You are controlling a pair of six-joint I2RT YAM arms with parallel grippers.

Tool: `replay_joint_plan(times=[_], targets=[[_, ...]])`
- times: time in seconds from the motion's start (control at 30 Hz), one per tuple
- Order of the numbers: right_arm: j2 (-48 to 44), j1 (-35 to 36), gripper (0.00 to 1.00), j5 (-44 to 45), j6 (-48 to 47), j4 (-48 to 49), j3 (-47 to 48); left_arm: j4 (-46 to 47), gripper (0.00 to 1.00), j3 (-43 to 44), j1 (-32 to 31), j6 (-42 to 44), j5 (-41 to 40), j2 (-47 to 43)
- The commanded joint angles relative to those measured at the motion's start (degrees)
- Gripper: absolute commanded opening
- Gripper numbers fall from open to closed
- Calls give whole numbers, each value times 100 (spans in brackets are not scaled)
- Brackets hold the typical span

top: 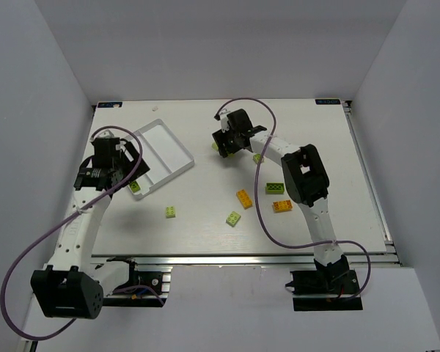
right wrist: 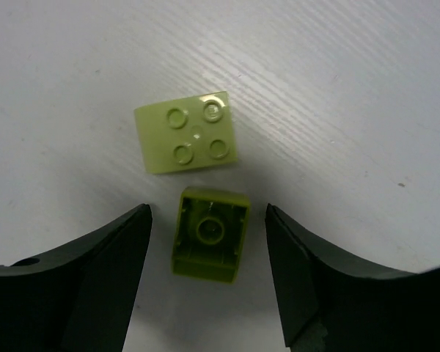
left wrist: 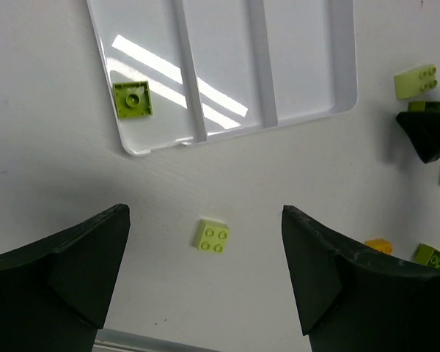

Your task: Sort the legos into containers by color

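The white tray lies at the back left, and one lime-green lego lies upside down in its left compartment. My left gripper is open and empty, held high over the tray's near end. A lime lego lies on the table below it. My right gripper is open and low over the table, its fingers either side of an upside-down green lego. A lime lego lies studs-up just beyond that one.
Loose legos lie right of centre: lime, orange and dark green. The table's front rail runs below them. White walls enclose the back and sides.
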Motion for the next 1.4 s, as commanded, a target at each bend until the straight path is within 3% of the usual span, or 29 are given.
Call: replay_joint_plan(times=[0.0, 0.07, 0.1, 0.17, 0.2, 0.23, 0.37, 0.47, 0.6, 0.67, 0.8, 0.87, 1.03, 1.17, 1.37], targets=[[171, -11, 67, 649, 14, 250, 299, -334, 94, -283, 0, -246, 272, -373], [101, -11, 58, 615, -74, 250, 220, -422, 94, -414, 0, -343, 290, -627], [66, -11, 44, 571, -91, 268, 141, -422, 94, -450, 0, -369, 290, -716], [-144, -11, 30, 501, -153, 268, -105, -405, 94, -538, 0, -440, 316, -856], [-250, -2, 5, 439, -205, 285, -201, -388, 94, -556, 0, -449, 325, -979], [-373, 24, 0, 421, -241, 364, -333, -344, 94, -573, 0, -457, 334, -1032], [-1092, 112, 0, -253, -443, 453, -948, -264, 94, -521, 0, -493, 395, -1226], [-1445, 305, 0, -1588, -610, 348, -1046, -308, 94, -232, 0, -449, 404, -1288], [-1394, 1007, 0, -3109, -576, 233, -539, -431, 94, 305, 0, -343, 308, -1340], [-1010, 1394, 0, -3313, -286, 233, -73, -528, 93, 542, 0, -326, 246, -1419], [28, 1852, 0, -3026, 452, 154, 1579, -834, 93, 841, 0, -370, 123, -1577], [511, 2027, 0, -2771, 1301, 320, 2231, -941, 93, 955, 0, -448, 88, -1735], [654, 2379, 0, -1743, 1763, 1802, 1873, -1265, 93, 1035, 0, -659, 88, -2096], [899, 2556, 2, -987, 1877, 2200, 1933, -1459, 93, 991, 52, -765, 228, -2263], [1260, 2661, 5, -801, 1877, 2491, 2109, -1705, 93, 1017, 52, -713, 334, -2351]])
